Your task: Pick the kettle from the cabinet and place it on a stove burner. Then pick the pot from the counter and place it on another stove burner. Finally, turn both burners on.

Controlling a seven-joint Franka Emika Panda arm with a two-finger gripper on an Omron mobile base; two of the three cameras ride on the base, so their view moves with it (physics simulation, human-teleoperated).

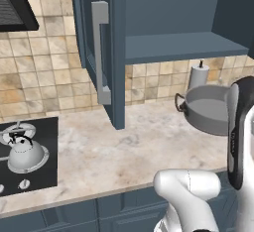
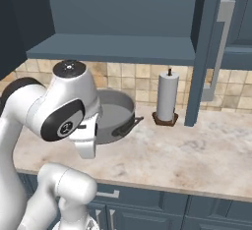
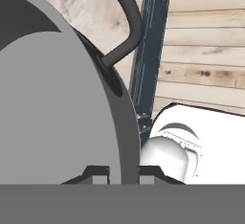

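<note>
The gripper (image 3: 122,173) is nearly closed, its 2 dark fingertips (image 3: 98,174) pinching the thin rim of the pot (image 3: 57,98), which appears lifted slightly off the counter (image 2: 197,150) beside the paper towel roll (image 2: 166,99). The pot looks rigid, smooth metal, probably moderately heavy and slippery; a rim grip near 1 of its 2 loop handles (image 3: 127,22) suits it, though it may tilt. Farther off, 1 kettle (image 1: 25,151) already sits on a stove burner (image 1: 15,132) of the cooktop (image 1: 42,176), beyond the open cabinet (image 1: 173,42).
</note>
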